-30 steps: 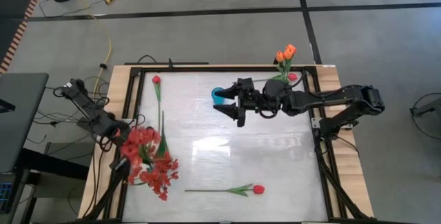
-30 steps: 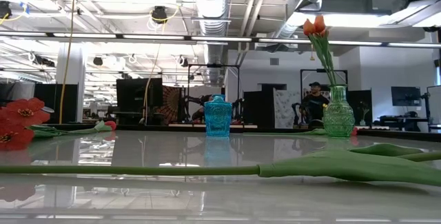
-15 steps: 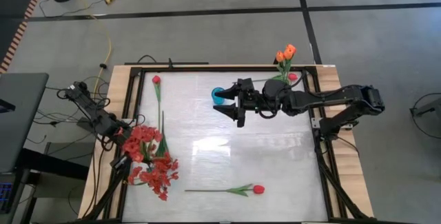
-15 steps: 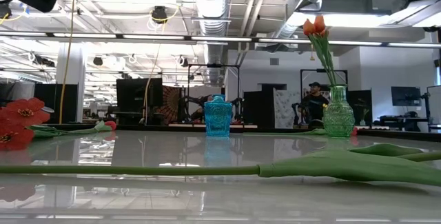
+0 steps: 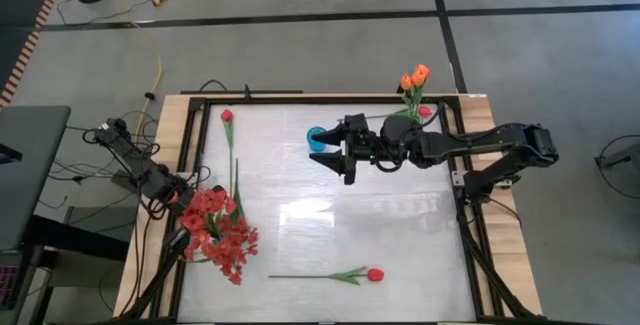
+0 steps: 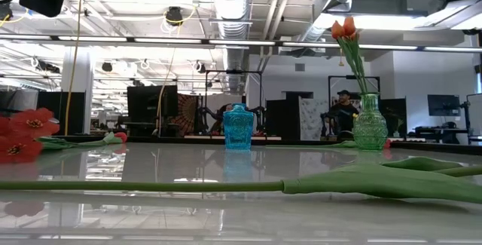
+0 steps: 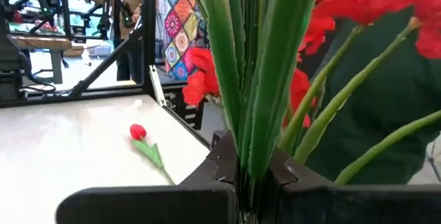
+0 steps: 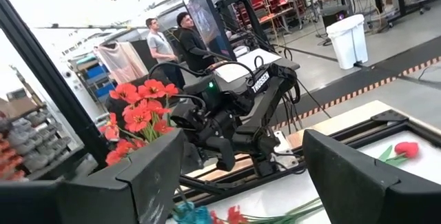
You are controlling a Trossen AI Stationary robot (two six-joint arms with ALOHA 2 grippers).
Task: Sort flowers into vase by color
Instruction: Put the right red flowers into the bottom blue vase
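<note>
My left gripper (image 5: 182,202) is at the table's left edge, shut on a bushy spray of small red blossoms (image 5: 218,235) that spreads toward the near edge. My right gripper (image 5: 335,157) hovers open near the far middle, beside a small blue vase (image 5: 317,137) and touching nothing. A green glass vase (image 6: 370,123) in the far right corner holds two orange tulips (image 5: 414,75). One red tulip (image 5: 227,116) lies at the far left. Another red tulip (image 5: 375,275) lies near the near edge with its stem (image 6: 226,186) flat on the table. My left gripper has the spray's bundled green stems (image 7: 251,156) pinched between its two fingers. The stems run out past the fingertips, and the red blossoms (image 7: 207,79) fan out beyond them. Whether the blossoms rest on the table cannot be told.
A black frame (image 5: 200,105) runs round the glossy white table top. A red-pink bloom (image 5: 425,111) lies beside the green vase. The middle of the table (image 5: 330,215) is bare. People stand in the room beyond the table (image 8: 172,41).
My left gripper has moved down slightly, staying shut, and the red spray has moved with it. My right gripper has kept still and open.
</note>
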